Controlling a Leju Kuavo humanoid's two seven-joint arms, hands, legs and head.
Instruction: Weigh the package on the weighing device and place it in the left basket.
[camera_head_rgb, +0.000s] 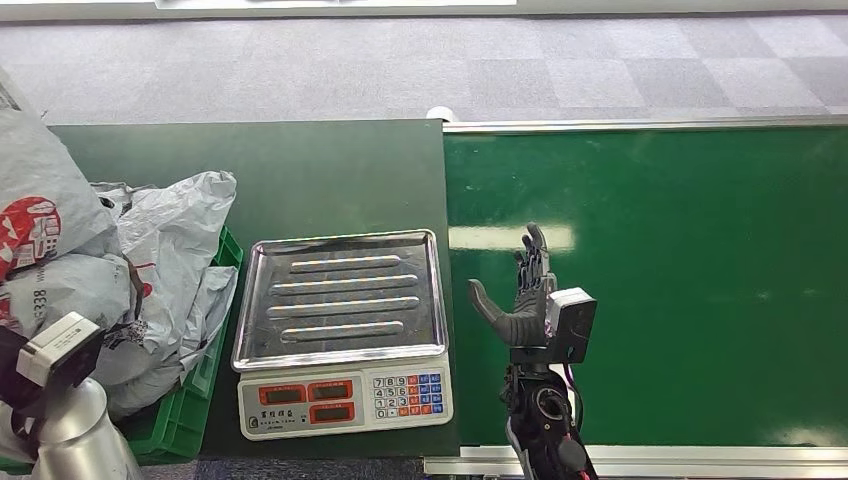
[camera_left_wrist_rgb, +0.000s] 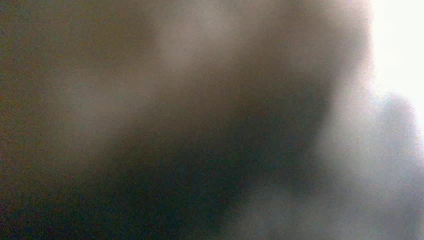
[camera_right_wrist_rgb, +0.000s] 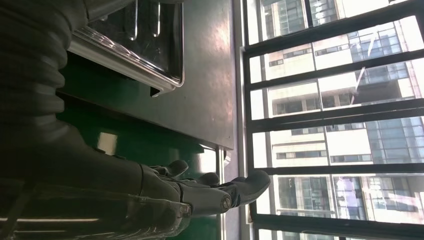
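Several grey plastic mail packages are heaped in and over the green basket at the left; one has red print. The scale stands beside the basket, and its steel tray carries nothing. My left arm reaches into the heap, and its hand is hidden among the bags. The left wrist view is a grey blur pressed close to a surface. My right hand hovers over the green belt, just right of the scale, with fingers straight and thumb spread, holding nothing. The right wrist view shows this hand and the tray's corner.
The scale and basket sit on a dark green table. A green conveyor belt with a metal frame runs to the right. Grey carpet floor lies beyond. Window bars appear past the table edge.
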